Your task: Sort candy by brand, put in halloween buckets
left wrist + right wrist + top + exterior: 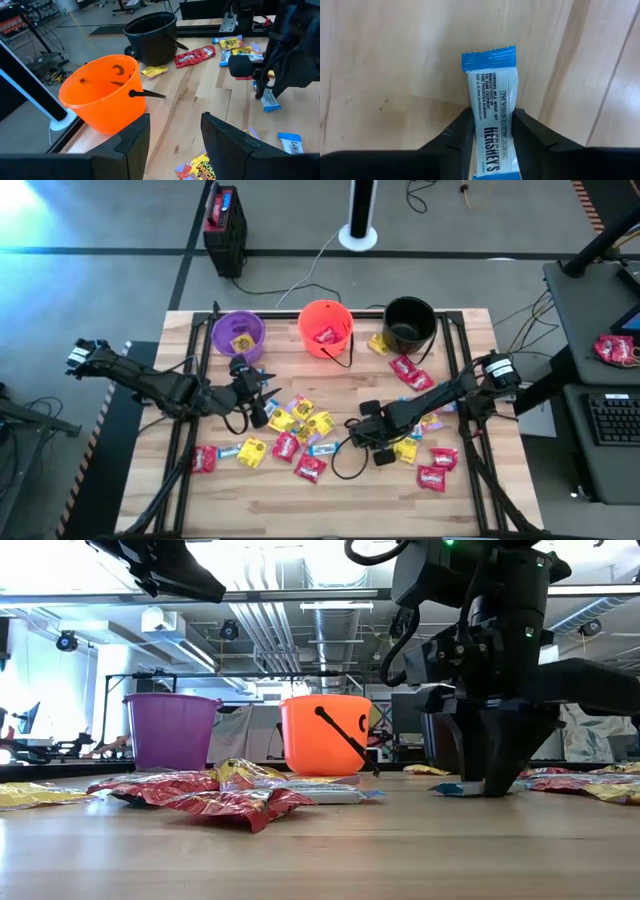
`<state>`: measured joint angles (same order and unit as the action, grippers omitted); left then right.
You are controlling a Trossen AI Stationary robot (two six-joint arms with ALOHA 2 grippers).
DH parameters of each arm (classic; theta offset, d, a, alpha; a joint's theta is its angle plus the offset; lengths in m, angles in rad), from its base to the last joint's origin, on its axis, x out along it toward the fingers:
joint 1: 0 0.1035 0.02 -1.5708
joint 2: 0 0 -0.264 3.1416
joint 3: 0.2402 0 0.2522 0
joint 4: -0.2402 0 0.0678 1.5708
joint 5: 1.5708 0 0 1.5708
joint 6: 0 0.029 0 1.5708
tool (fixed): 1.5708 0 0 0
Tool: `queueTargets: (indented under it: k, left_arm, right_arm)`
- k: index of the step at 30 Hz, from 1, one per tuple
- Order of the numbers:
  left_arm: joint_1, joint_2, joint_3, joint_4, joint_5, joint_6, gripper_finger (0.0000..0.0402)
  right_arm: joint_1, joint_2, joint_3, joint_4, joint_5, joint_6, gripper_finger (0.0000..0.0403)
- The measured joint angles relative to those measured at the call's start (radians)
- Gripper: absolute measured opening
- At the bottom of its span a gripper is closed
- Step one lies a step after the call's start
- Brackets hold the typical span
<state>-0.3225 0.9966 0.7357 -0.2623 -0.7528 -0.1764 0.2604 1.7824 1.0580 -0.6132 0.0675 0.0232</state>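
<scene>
Right gripper: you have the right gripper [492, 131] down at the table [330, 498], near the middle and a little right, with its two fingers [456, 134] pressed against both long edges of a blue-and-white packet [492, 115]. It is pinching that packet, which lies flat on the wood.
Right gripper from table height: your fingers stand upright on the tabletop with the packet's blue end [448, 788] sticking out beside them.
Left gripper: your left gripper [262, 402] hangs left of centre, near the purple bucket [238, 333]; in its wrist view the fingers [134, 139] stand spread with nothing between them.
Buckets: you see three in a row along the far edge, purple at left, the orange bucket [326, 327] in the middle, the black bucket [409, 322] at right. A yellow packet lies in the purple one and a red packet in the orange one.
Loose candy: red, yellow and blue-and-white packets [288, 443] lie scattered across the near half of the table, with a few red ones [433, 476] at the near right.
</scene>
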Motion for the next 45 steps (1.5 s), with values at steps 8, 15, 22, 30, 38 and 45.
queueTargets:
  k: [8,15,22,30,38,45]
  left_arm:
    - [0.004,0.0,0.0,0.0,0.0,0.003,0.0162]
    - [0.004,0.0,0.0,0.0,0.0,0.003,0.0162]
    - [0.004,0.0,-0.001,0.0,0.0,0.003,0.0162]
    - [0.004,0.0,-0.005,0.001,0.0,0.003,0.0162]
    - [0.004,0.0,-0.005,0.001,0.0,0.003,0.0162]
    - [0.005,0.0,-0.005,0.001,0.0,0.003,0.0162]
  right_arm:
    - [-0.006,-0.002,0.001,0.004,0.006,-0.005,0.0093]
    - [-0.006,-0.035,0.012,-0.003,0.013,0.003,0.0089]
    - [-0.007,-0.081,0.016,-0.003,0.013,0.021,0.0076]
    - [-0.008,-0.092,0.016,-0.003,0.013,0.029,0.0024]
    - [-0.02,-0.094,0.018,-0.003,0.016,0.028,0.0015]
    - [-0.044,-0.101,0.018,-0.004,0.018,0.017,0.0014]
